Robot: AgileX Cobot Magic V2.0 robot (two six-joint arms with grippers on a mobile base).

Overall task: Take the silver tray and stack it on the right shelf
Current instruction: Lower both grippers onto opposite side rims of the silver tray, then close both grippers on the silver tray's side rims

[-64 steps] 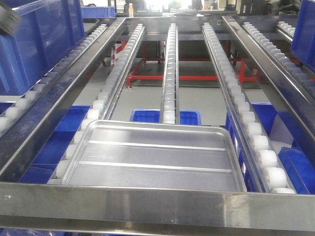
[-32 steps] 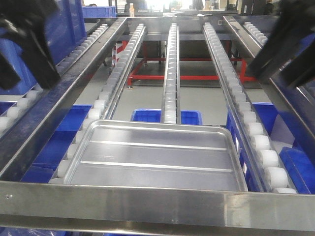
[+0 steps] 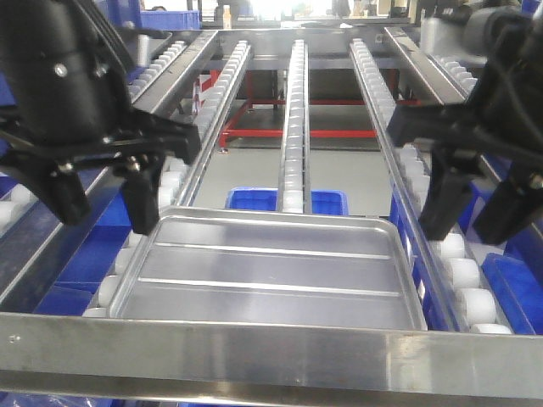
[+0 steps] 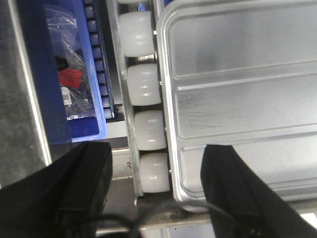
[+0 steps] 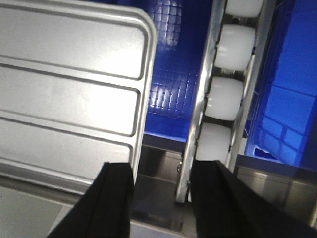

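Observation:
The silver tray (image 3: 267,271) lies flat on the middle lane's white roller rails (image 3: 293,110), its near end against the steel front bar (image 3: 271,352). My left gripper (image 3: 102,199) is open and hangs over the tray's left rim. In the left wrist view the gripper (image 4: 156,193) straddles the rim and roller rail (image 4: 143,84) beside the tray (image 4: 237,89), touching nothing. My right gripper (image 3: 471,212) is open over the right roller rail, just beyond the tray's right rim. In the right wrist view the gripper (image 5: 161,198) has one finger over the tray's corner (image 5: 69,89) and one at the rail (image 5: 225,99).
Blue bins (image 3: 284,201) sit below the rails, one with bagged parts (image 4: 74,74) at the left. A neighbouring roller lane with a blue crate (image 3: 140,34) runs along the left. A red frame (image 3: 331,133) stands on the floor beyond.
Both arms have come down from the upper corners to the tray's left and right sides, jaws open. The tray has not moved.

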